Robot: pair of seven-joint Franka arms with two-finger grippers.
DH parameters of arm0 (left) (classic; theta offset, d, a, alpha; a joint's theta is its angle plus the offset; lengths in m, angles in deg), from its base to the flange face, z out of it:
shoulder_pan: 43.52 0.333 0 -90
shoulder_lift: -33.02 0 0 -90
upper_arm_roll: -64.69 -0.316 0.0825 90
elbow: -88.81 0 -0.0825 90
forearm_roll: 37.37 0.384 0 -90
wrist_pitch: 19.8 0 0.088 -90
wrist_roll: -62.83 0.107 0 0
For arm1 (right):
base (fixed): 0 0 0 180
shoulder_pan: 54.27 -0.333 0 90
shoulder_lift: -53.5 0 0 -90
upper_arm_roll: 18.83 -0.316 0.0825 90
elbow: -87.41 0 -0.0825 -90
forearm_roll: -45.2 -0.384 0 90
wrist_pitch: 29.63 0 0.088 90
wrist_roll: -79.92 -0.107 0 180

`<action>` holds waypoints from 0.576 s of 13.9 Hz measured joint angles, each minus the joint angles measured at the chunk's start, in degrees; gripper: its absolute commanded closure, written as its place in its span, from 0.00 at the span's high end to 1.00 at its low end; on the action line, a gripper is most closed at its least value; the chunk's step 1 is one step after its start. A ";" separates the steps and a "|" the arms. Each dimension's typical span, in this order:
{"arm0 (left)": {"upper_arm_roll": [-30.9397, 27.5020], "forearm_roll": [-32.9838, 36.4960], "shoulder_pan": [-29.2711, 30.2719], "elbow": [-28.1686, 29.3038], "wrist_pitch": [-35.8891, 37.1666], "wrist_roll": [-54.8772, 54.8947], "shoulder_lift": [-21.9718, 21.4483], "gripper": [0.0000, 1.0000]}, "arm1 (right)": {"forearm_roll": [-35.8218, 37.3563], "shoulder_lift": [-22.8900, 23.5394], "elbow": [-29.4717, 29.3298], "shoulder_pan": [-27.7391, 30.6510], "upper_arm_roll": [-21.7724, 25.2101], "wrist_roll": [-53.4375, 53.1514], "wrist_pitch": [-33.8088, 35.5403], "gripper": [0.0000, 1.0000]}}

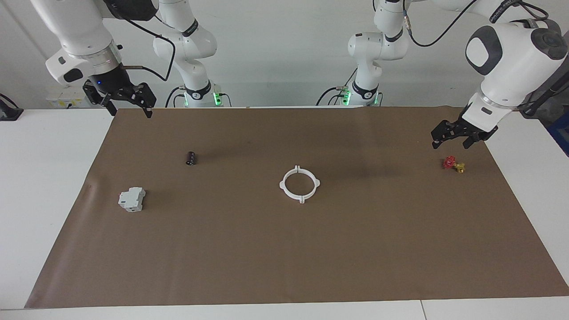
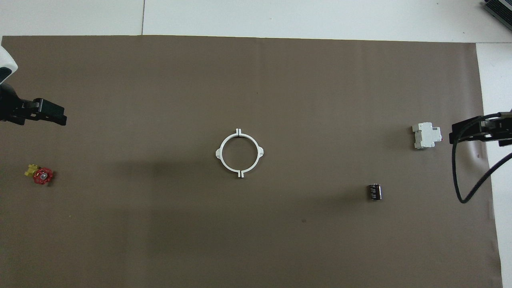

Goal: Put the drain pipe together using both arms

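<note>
The drain pipe (image 1: 299, 183) lies flat in the middle of the brown mat, its two white half-ring arcs set together as one ring, with end tabs meeting at two seams. It also shows in the overhead view (image 2: 239, 153). My left gripper (image 1: 452, 142) hangs open and empty in the air over the mat toward the left arm's end, just above the small red-and-yellow valve piece (image 1: 453, 164). My right gripper (image 1: 129, 109) hangs open and empty over the mat's corner at the right arm's end. Neither gripper touches the ring.
A grey boxy block (image 1: 132, 198) and a small black cylinder (image 1: 191, 158) lie on the brown mat (image 1: 284, 258) toward the right arm's end. White table (image 1: 44, 178) borders the mat on all sides.
</note>
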 measured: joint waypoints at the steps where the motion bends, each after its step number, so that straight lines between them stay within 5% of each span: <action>1: 0.00 0.00 -0.01 0.00 0.00 0.00 0.00 1.00 | 0.00 0.00 0.00 0.00 0.00 0.00 0.00 1.00; 8: -0.10 -0.02 -0.01 -1.44 3.19 0.00 -0.16 1.00 | 0.00 0.00 0.00 0.00 0.00 0.00 0.00 1.00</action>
